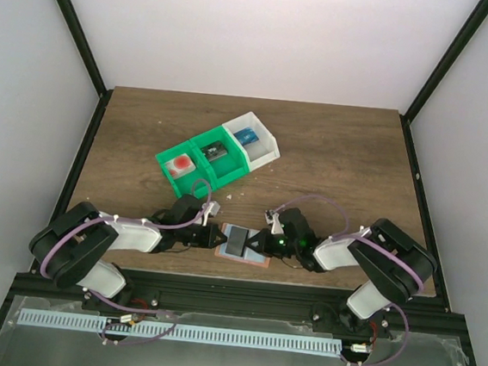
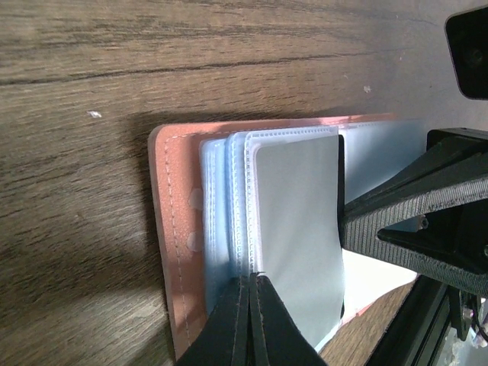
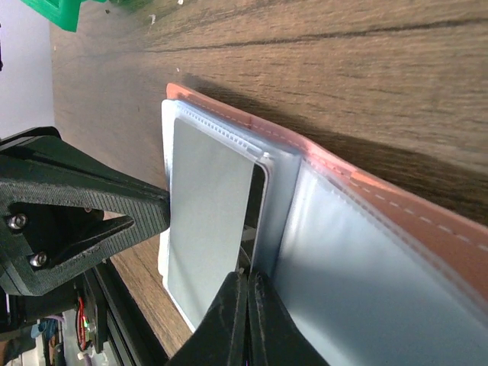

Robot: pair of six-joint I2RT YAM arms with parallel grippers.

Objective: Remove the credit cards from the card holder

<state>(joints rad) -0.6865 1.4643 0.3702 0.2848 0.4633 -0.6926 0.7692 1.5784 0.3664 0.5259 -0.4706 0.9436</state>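
1. Robot lab cell: white panels [image 1: 242,27] and black frame posts [image 1: 73,28] are boxing in a wood table [image 1: 333,157].
2. Two arms [image 1: 126,237] are sitting bolted to a metal rail [image 1: 233,296], with loose cables [image 1: 311,201] looping.

Leather-look card holder [image 2: 171,244] with plastic sleeves [image 2: 238,206] on a wooden table [image 1: 341,158].
The table is brown wood grain, matt. The card holder is salmon and smooth, with a stitched rim; its sleeves are clear glossy plastic with ribbed welded edges. The grey credit card [image 2: 297,221] inside looks smooth and matt. At its nine o'clock, the left gripper [image 2: 249,279] is matt black plastic. At the holder's eleven o'clock, the bin [image 1: 232,175] is shiny green-and-white plastic.
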